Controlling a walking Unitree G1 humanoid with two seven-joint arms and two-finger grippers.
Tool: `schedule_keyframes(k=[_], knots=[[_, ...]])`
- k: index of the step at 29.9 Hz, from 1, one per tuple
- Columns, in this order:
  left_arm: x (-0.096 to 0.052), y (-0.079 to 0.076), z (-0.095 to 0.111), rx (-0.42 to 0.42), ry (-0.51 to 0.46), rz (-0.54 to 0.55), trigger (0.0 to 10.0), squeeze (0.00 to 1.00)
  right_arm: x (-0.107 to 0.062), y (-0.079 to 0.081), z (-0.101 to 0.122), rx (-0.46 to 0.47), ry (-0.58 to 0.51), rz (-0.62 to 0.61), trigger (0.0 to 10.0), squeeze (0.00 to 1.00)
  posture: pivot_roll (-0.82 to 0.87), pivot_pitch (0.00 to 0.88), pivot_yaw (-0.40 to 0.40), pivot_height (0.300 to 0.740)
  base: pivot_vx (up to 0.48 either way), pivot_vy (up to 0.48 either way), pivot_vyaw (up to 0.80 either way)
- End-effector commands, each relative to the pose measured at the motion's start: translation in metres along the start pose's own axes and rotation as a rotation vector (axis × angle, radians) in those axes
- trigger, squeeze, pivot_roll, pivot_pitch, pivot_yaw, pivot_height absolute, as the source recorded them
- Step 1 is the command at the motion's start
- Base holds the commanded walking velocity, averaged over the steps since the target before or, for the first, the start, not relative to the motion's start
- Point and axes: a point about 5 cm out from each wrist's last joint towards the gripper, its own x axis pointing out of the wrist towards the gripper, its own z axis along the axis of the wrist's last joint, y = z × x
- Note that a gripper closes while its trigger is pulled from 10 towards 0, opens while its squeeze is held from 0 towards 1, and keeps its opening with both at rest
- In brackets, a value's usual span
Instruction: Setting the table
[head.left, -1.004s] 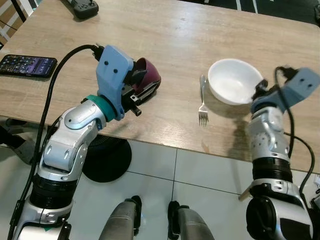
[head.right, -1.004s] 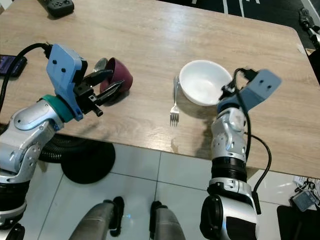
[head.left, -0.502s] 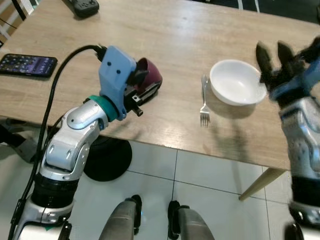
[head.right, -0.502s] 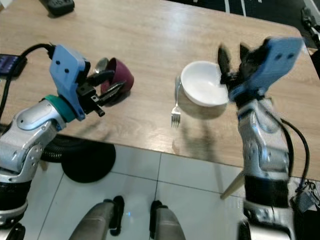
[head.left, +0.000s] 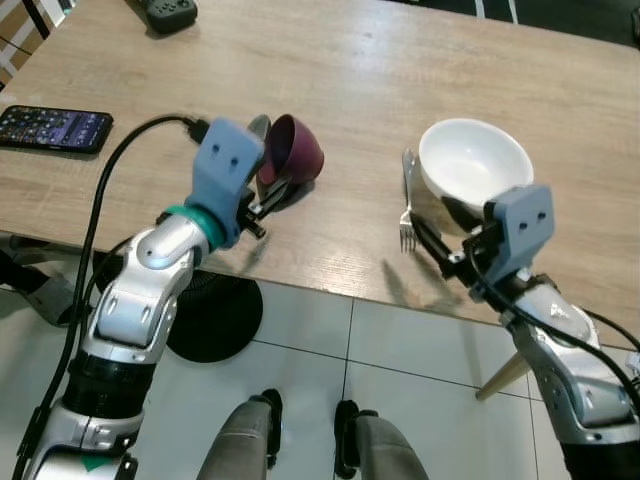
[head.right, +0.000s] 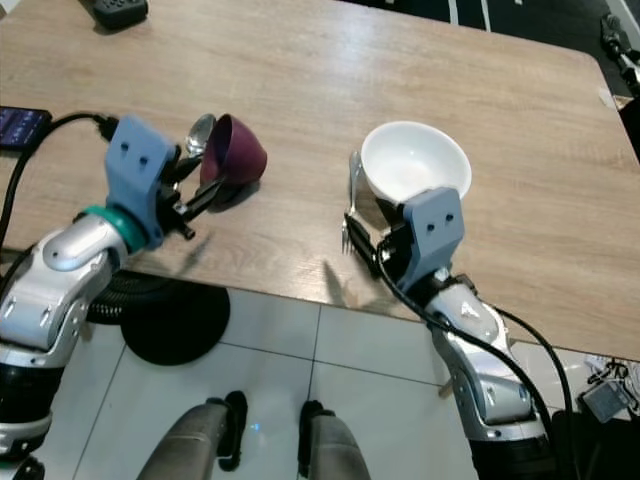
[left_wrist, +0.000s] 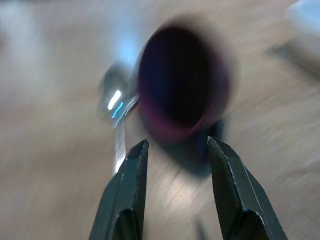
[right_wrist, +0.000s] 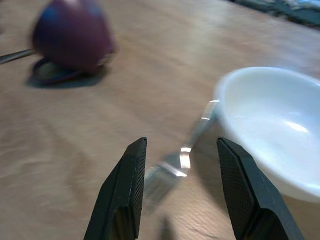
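Right gripper (right_wrist: 180, 195), fingers apart, sits low just short of the fork (right_wrist: 175, 167); white bowl (right_wrist: 272, 125) beside it. Left gripper (left_wrist: 175, 195), fingers parted, faces the tipped maroon cup (left_wrist: 182, 87); spoon (left_wrist: 115, 100) alongside.

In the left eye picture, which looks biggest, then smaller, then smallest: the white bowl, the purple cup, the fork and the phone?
1. white bowl
2. phone, though partly cut off
3. fork, long but thin
4. purple cup, close to the fork, hard to rank

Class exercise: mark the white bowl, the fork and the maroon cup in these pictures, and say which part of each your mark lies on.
white bowl (head.left: 472, 160), left eye view, on its inner bottom.
fork (right_wrist: 172, 169), right wrist view, on the neck just above the tines.
maroon cup (head.right: 240, 152), right eye view, on its outer wall; it lies tipped on its side.
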Motion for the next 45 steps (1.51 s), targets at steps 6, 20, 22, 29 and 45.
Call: schedule_keyframes(k=[6,20,22,29,45], knots=[[-0.003,0.018,-0.029,-0.235,0.083,0.156,10.0,0.00,0.010,-0.023,0.025,0.181,-0.130,-0.136,10.0,0.00,0.14,0.151,-0.013,0.740,0.000,0.000,0.00],[0.019,0.020,-0.035,-0.377,0.113,0.092,10.0,0.00,0.027,-0.029,0.049,0.401,-0.306,-0.207,10.0,0.00,0.12,0.133,-0.015,0.740,0.000,0.000,0.00],[0.019,0.020,-0.035,-0.377,0.113,0.092,10.0,0.00,0.027,-0.029,0.049,0.401,-0.306,-0.207,10.0,0.00,0.12,0.133,-0.015,0.740,0.000,0.000,0.00],[0.020,-0.005,-0.007,-0.350,-0.002,-0.058,10.0,0.00,0.026,-0.030,0.046,0.430,-0.289,-0.220,10.0,0.00,0.12,0.133,-0.018,0.740,0.000,0.000,0.00],[0.026,-0.011,-0.022,-0.450,0.105,-0.078,10.0,0.00,0.030,-0.026,0.052,0.441,-0.300,-0.203,10.0,0.00,0.11,0.145,-0.017,0.740,0.000,0.000,0.00]])
